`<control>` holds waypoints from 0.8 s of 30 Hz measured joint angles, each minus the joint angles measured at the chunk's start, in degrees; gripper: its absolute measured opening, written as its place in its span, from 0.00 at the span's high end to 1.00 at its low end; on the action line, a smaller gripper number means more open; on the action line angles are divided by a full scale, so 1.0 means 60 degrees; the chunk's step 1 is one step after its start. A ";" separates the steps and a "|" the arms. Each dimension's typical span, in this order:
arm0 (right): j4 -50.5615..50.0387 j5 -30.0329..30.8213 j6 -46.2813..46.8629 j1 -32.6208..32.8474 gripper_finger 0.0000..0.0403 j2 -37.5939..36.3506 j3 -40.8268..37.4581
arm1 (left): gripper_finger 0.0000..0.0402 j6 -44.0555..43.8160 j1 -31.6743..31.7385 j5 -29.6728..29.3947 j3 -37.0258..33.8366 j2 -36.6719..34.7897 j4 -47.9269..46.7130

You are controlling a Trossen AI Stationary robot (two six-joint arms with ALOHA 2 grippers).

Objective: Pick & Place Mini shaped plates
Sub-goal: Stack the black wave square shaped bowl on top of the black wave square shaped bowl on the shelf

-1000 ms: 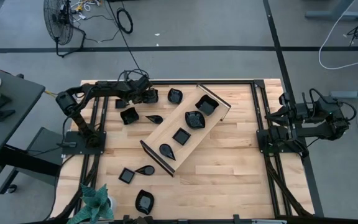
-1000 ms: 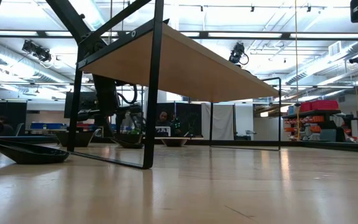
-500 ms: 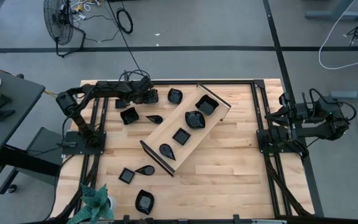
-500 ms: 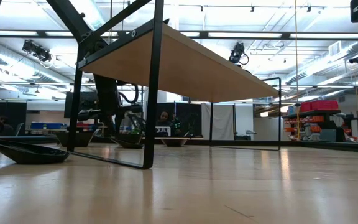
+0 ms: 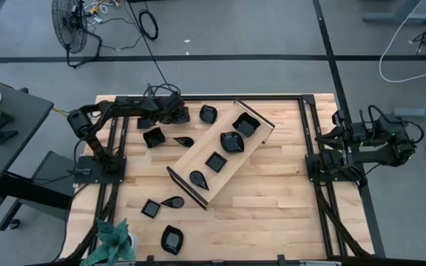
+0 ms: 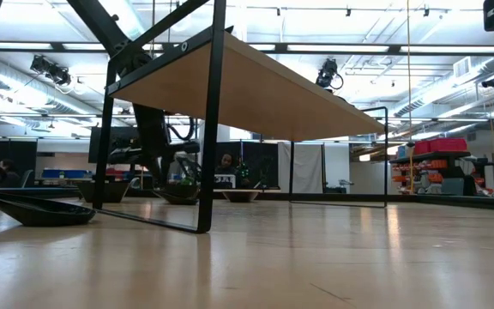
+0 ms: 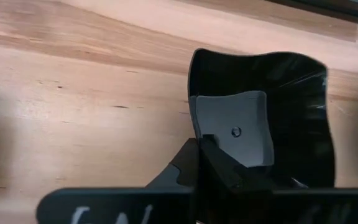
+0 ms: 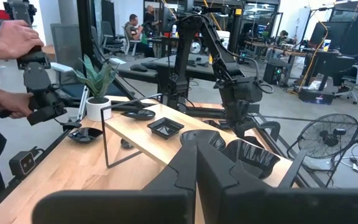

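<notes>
A wavy plate (image 7: 263, 118) lies on the wood surface (image 5: 272, 199) near its far left corner. The left gripper (image 5: 177, 113) is right at this plate. In the left wrist view one finger (image 7: 232, 127) lies inside the plate, against its rim. The other finger is just outside the rim. The fingers are closed, but I cannot tell if they hold the plate.

Four more plates sit in a row in the tray (image 5: 191, 159), which lies slanted in the middle of the surface. Other plates lie loose around it: one (image 5: 208, 113) just past the left gripper, two (image 5: 154, 137) beside the tray's far left side, and three (image 5: 171, 239) near the front left, close to a small plant (image 5: 112, 242).

The right gripper (image 8: 196, 180) waits at the right edge, fingers pressed together and empty.

A person's hands (image 8: 17, 38) hold a controller at the side. No writing can be read.
</notes>
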 joint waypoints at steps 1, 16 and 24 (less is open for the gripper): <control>-0.0003 0.0000 0.0000 0.0003 0.97 0.0000 0.0000 | 0.98 0.0000 -0.0006 0.0000 0.0077 0.0000 -0.0061; 0.0001 0.0000 -0.0002 0.0001 0.97 0.0000 0.0000 | 0.98 0.0577 -0.0071 -0.0631 0.2245 0.0011 -0.2466; -0.0001 0.0000 -0.0002 0.0001 0.97 0.0000 0.0000 | 0.98 0.1271 -0.0317 -0.0498 0.3937 0.0011 -0.3027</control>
